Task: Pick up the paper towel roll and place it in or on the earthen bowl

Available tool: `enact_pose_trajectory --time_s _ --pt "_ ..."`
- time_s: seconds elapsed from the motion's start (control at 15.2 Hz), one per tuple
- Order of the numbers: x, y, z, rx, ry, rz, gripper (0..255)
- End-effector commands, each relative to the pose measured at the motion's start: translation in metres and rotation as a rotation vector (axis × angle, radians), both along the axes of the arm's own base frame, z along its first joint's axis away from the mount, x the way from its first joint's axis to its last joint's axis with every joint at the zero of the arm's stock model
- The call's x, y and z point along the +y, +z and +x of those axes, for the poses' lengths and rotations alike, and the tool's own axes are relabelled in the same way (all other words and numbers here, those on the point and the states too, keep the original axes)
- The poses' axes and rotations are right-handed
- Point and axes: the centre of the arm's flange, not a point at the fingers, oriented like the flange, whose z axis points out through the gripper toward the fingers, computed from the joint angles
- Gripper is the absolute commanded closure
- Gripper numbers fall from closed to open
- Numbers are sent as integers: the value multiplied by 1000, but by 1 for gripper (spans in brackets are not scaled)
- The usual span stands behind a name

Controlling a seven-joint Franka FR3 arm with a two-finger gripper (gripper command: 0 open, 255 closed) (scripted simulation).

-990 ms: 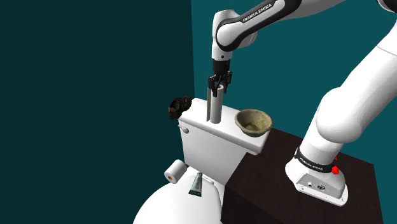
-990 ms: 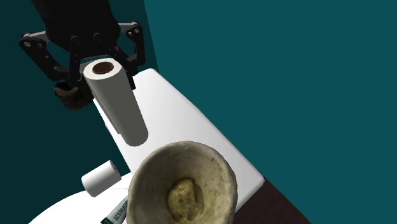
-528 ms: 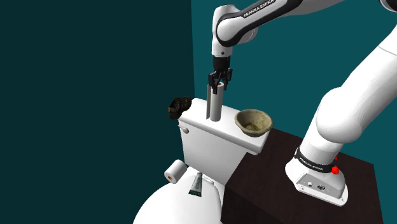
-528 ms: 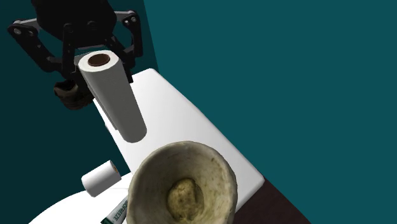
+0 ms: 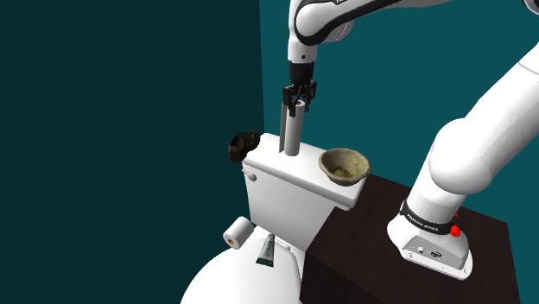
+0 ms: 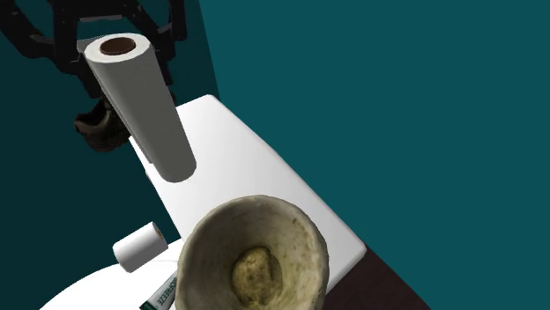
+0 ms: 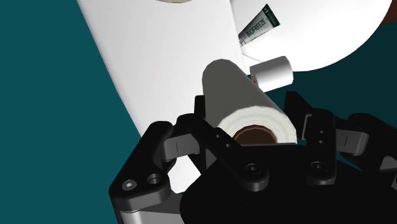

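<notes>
My gripper (image 5: 298, 95) is shut on the top end of a tall white paper towel roll (image 5: 291, 129), which hangs upright a little above the white toilet tank lid (image 5: 298, 177). In the second exterior view the black fingers (image 6: 166, 55) clasp the roll (image 6: 145, 110) around its brown core. The wrist view looks down the roll (image 7: 242, 95) from between the gripper (image 7: 257, 135). The earthen bowl (image 5: 326, 161) stands on the lid's end nearer the stand, to the roll's right in the shoulder view. A pale lump lies inside the bowl (image 6: 295, 231).
A dark lumpy object (image 5: 244, 145) sits at the lid's far end. Below the tank, a small white roll (image 5: 236, 233) and a green-and-white tube (image 5: 266, 250) lie on the toilet. A dark brown stand (image 5: 380, 250) carries the arm. Teal walls stand close behind.
The gripper has risen with the paper towel roll, lifting its lower end off the tank lid. The bowl and the other things have not moved.
</notes>
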Motion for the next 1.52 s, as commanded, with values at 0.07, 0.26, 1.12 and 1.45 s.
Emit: enact_pose_trajectory --time_s 0.07,0.26,1.12,1.45 --pt "1 16 0 0 0 0 255" --pt "1 32 0 0 0 0 255" --pt "1 101 0 0 0 0 255" --pt "-4 124 -24 0 0 0 255"
